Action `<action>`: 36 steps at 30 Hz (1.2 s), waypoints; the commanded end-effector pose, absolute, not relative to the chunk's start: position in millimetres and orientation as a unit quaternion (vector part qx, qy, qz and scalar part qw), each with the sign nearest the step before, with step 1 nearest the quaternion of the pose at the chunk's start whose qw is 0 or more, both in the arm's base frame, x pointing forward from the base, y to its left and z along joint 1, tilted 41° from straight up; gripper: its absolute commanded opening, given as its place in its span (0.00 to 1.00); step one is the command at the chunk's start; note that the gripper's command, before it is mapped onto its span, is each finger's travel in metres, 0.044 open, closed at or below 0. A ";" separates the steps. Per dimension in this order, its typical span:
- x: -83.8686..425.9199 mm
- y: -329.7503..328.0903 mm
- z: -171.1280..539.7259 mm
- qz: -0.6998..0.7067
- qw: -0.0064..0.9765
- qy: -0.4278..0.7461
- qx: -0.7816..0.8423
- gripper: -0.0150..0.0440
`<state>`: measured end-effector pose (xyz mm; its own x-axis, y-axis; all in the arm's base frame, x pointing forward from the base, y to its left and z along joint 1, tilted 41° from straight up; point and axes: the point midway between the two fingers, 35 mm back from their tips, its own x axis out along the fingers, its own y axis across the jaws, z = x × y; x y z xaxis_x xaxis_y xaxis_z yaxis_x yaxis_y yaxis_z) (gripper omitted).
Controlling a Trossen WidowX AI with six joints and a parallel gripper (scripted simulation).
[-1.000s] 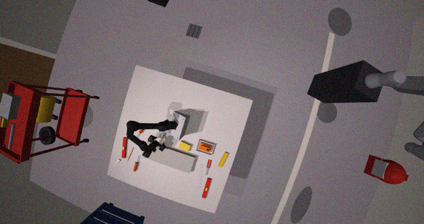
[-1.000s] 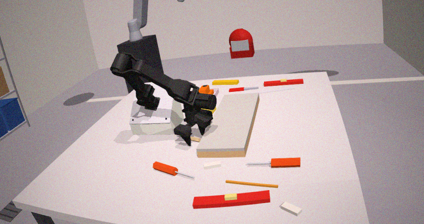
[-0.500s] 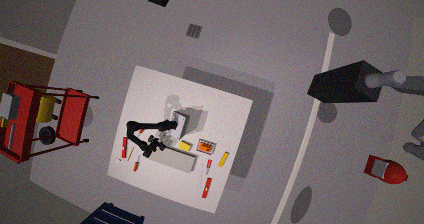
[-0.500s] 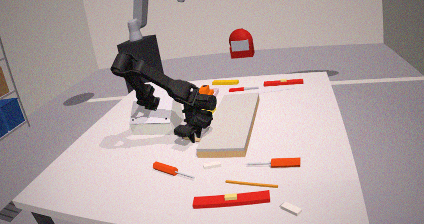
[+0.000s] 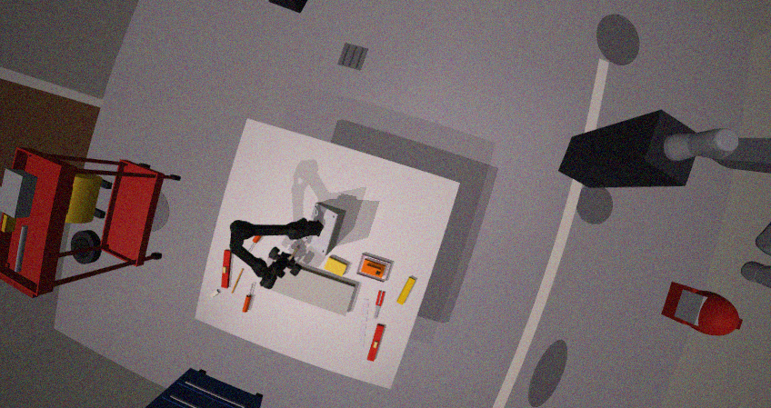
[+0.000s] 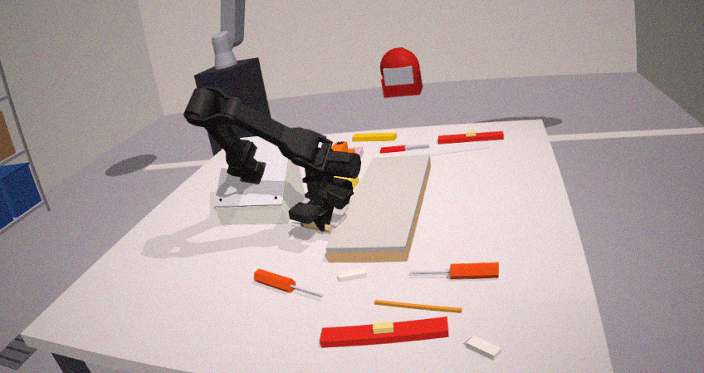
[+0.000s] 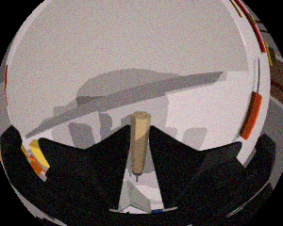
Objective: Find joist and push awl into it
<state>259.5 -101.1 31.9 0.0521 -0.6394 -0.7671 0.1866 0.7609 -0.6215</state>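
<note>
My gripper (image 5: pixel 294 253) (image 6: pixel 320 223) (image 7: pixel 140 130) is shut on the tan wooden handle of the awl (image 6: pixel 315 226) (image 7: pixel 140 148), low over the table beside the panel's near-left edge in the exterior view. The awl lies roughly level; its thin metal tip shows just past the handle in the wrist view. The pale grey floor panel (image 5: pixel 318 296) (image 6: pixel 393 196) (image 7: pixel 132 42) lies flat on its wooden base. No hole can be made out in its visible top. The orange stud finder (image 5: pixel 373 267) (image 6: pixel 340 145) sits in the tray (image 5: pixel 386 270). The hidden joist cannot be seen.
A yellow block (image 5: pixel 335 264) stands between panel and tray. The arm's grey base box (image 5: pixel 327 225) (image 6: pixel 251 214) is beside the gripper. Orange screwdrivers (image 6: pixel 274 280) (image 6: pixel 474 270), a pencil (image 6: pixel 418 306), a red level (image 6: pixel 383 332) and a white block (image 6: pixel 352 274) lie near the panel's front end.
</note>
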 end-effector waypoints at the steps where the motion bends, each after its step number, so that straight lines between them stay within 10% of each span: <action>1: 263.8 -84.3 51.4 -0.292 0.710 0.616 -0.177 0.25; 36: 260.2 -4.7 86.5 -0.046 0.653 0.721 -0.227 0.25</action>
